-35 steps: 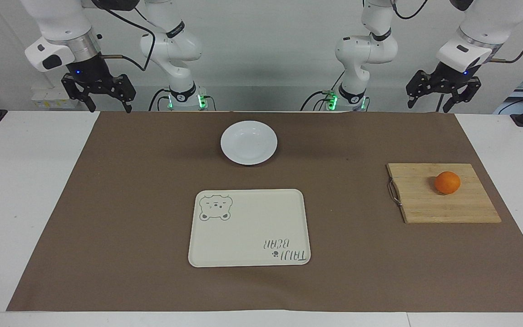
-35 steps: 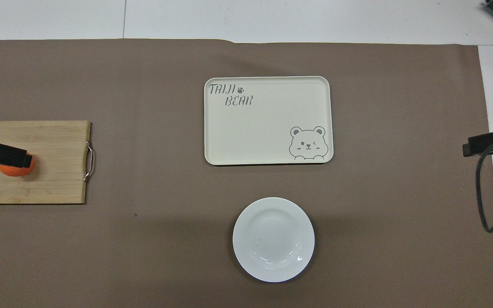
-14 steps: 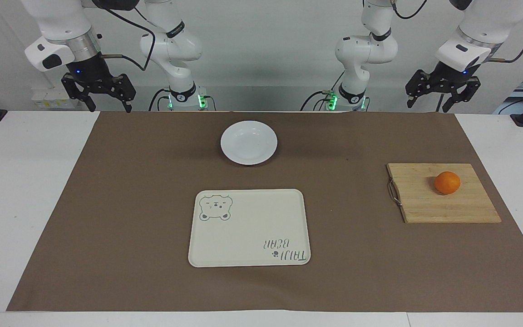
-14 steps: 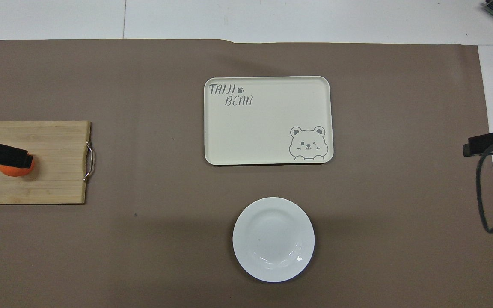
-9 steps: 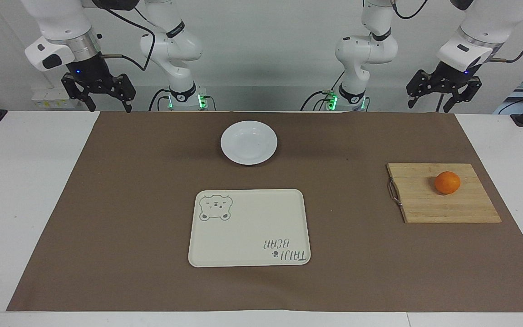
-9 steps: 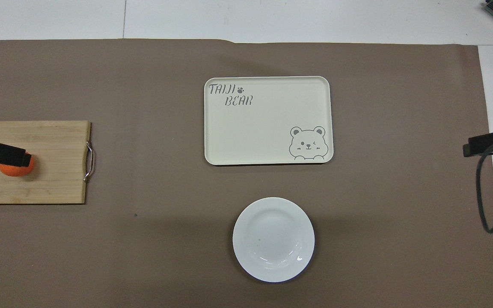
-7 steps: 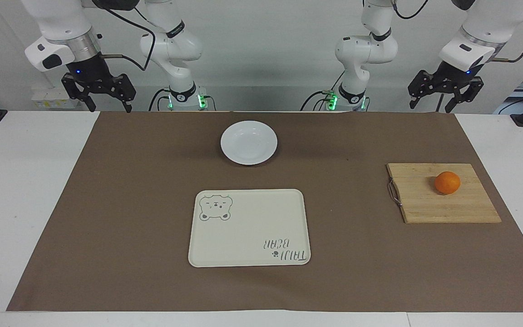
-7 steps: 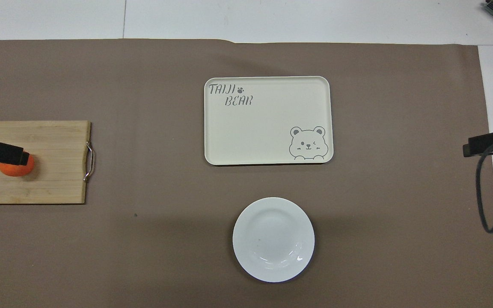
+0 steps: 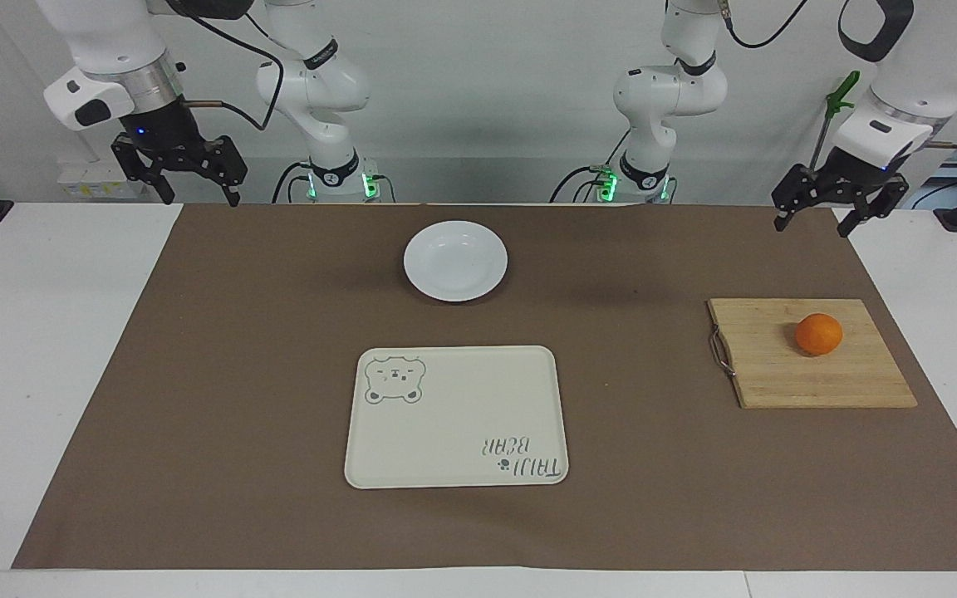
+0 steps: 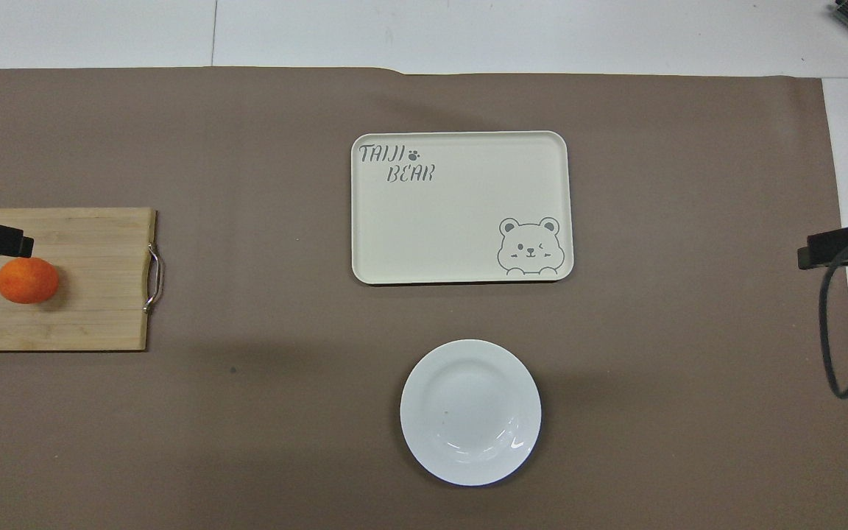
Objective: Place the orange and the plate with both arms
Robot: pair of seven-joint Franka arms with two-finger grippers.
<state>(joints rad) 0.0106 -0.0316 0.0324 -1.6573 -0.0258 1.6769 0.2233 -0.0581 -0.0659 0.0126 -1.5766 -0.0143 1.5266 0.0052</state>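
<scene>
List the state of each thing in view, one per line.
orange: resting on the cutting board, untouched.
plate: empty, on the brown mat.
tray: empty.
left gripper: open, raised, holding nothing.
right gripper: open, raised, waiting.

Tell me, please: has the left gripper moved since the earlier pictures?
Yes. In the facing view the left gripper has come lower and shifted toward the left arm's end of the table, judged against the cutting board. It hangs open over the cutting board, well above the orange.

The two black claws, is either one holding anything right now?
No. The left gripper and right gripper both hang open and empty in the air. The orange lies on the cutting board, the plate on the mat.
</scene>
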